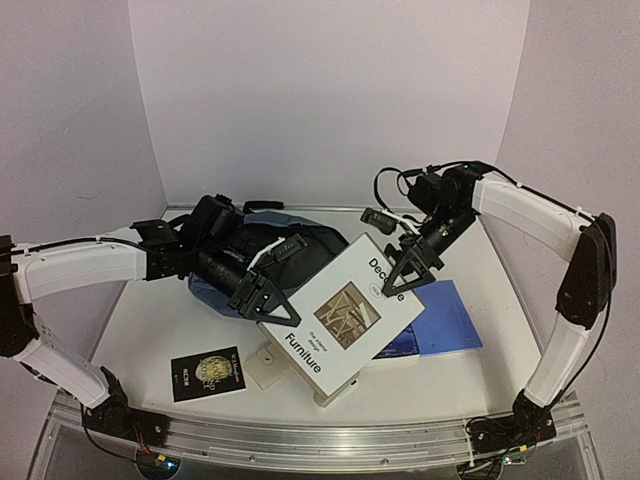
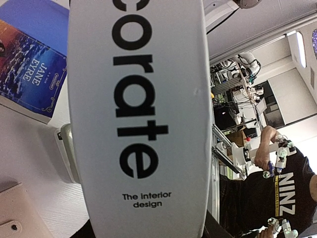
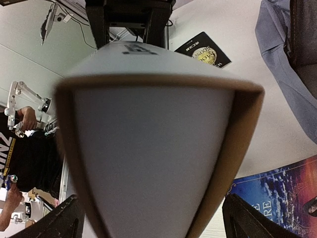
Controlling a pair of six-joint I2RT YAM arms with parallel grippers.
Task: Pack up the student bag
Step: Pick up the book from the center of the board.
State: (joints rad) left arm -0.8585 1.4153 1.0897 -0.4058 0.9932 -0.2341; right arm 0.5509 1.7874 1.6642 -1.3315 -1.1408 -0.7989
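One student bag (image 1: pixel 205 292) just behind left pincer (image 1: pixel 275 308) gripping white book (image 1: pixel 345 320).

You see that the white book (image 1: pixel 345 315) has a smooth, matt paper cover, and brownish board shows at its edges. Behind it, the student bag (image 1: pixel 212 296) is soft slate-blue cloth, matt and wrinkled. Right of the white book, the Jane Eyre book (image 1: pixel 445 320) has a printed paper cover. Left of it, the black booklet (image 1: pixel 207 373) carries shiny gold print. The surface (image 1: pixel 150 320) under the white book is smooth and white. The rail (image 1: pixel 330 432) in front is brushed metal.
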